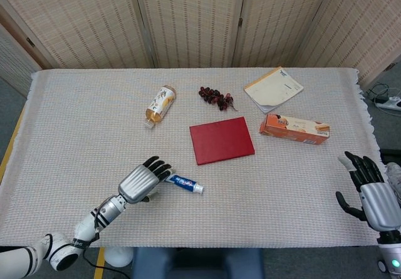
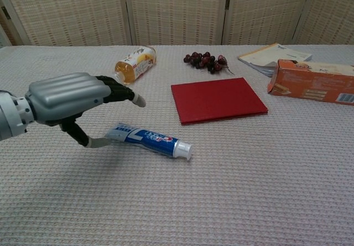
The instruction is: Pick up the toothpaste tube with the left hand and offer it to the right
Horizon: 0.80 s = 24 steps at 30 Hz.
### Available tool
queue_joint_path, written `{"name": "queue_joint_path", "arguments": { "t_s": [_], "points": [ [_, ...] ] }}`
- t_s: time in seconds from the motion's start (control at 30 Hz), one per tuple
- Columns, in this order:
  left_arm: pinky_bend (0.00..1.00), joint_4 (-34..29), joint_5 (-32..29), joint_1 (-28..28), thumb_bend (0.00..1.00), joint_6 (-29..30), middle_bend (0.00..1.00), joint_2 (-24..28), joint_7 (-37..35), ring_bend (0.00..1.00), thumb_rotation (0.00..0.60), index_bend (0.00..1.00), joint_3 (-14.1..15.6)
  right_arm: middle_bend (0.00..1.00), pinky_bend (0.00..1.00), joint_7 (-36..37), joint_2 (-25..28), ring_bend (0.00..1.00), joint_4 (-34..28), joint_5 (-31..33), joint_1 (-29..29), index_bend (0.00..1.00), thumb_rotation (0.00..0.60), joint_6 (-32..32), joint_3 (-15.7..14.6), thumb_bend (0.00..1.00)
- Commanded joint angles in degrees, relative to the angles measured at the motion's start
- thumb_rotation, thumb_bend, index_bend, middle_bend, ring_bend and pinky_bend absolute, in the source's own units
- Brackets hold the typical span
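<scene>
The blue and white toothpaste tube (image 1: 183, 183) (image 2: 150, 139) lies flat on the cloth, white cap toward the right. My left hand (image 1: 142, 180) (image 2: 74, 98) hovers over the tube's flat tail end, palm down, fingers apart and thumb low beside the tail; it holds nothing. In the head view the hand hides the tube's left end. My right hand (image 1: 369, 194) stays at the table's right front edge, fingers spread and empty; the chest view does not show it.
A red book (image 1: 222, 140) (image 2: 218, 99) lies just behind the tube. Further back are a lying drink bottle (image 1: 160, 105) (image 2: 133, 64), dark grapes (image 1: 215, 97) (image 2: 206, 60), a notepad (image 1: 273, 88) (image 2: 273, 56) and an orange box (image 1: 294, 129) (image 2: 312, 81).
</scene>
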Motion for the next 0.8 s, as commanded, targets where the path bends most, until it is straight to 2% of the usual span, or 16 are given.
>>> {"name": "queue_joint_path", "arguments": {
  "t_s": [0.03, 0.43, 0.8],
  "points": [
    [0.16, 2.3, -2.3, -1.9, 0.34, -2.0, 0.19, -3.2, 2.0, 0.18, 0.6, 0.19, -0.8, 0.06, 0.0, 0.0, 0.0, 0.07, 0.1, 0.2, 0.1, 0.0, 0.6, -0.3, 0.1, 0.46],
    [0.19, 9.7, -8.2, -5.2, 0.35, -5.3, 0.2, -10.8, 8.5, 0.21, 0.6, 0.24, -1.1, 0.06, 0.0, 0.4, -0.4, 0.07, 0.8, 1.0, 0.4, 0.0, 0.6, -1.5, 0.3, 0.46],
    [0.25, 15.4, -8.6, -6.0, 0.36, -3.0, 0.32, -14.3, 5.9, 0.31, 0.6, 0.36, -0.4, 0.06, 0.0, 1.1, -0.8, 0.06, 1.7, 1.7, 0.6, 0.0, 0.6, -2.4, 0.5, 0.46]
  ]
}}
